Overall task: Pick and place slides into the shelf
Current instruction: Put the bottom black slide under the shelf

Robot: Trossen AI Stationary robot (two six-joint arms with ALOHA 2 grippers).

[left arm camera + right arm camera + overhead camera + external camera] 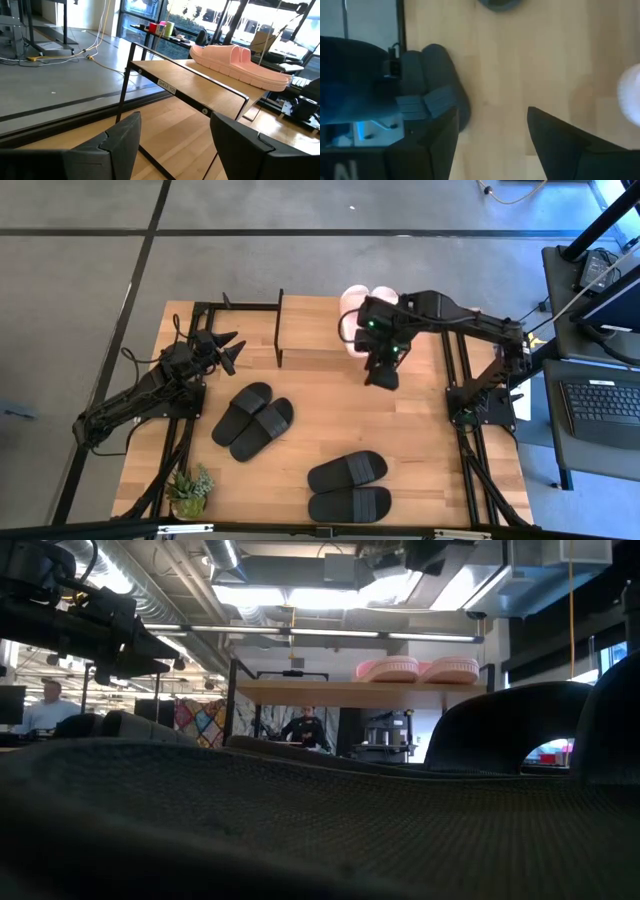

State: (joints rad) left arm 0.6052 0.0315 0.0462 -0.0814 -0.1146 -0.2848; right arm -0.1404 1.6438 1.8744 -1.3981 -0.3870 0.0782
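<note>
On the wooden table [330, 420], left gripper [228, 352] waits spread, shelf [310, 330] carries 2 pink slides [352, 308], right gripper [381, 372] hangs spread, empty; 4 black slides [252, 420] lie nearer. Low view alone shows seated people [305, 728].

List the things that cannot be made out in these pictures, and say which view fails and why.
- Pale pink slide sandals on the light wooden shelf: in the high view the right arm covers most of them.
- Matte black slide sandals: in the low view a near, blurred black shape fills the foreground and hides the tabletop.
- Right gripper: its wrist view shows only bare wood between open jaws, with a blurred dark shape beside.
- Under the shelf: unseen from above.
</note>
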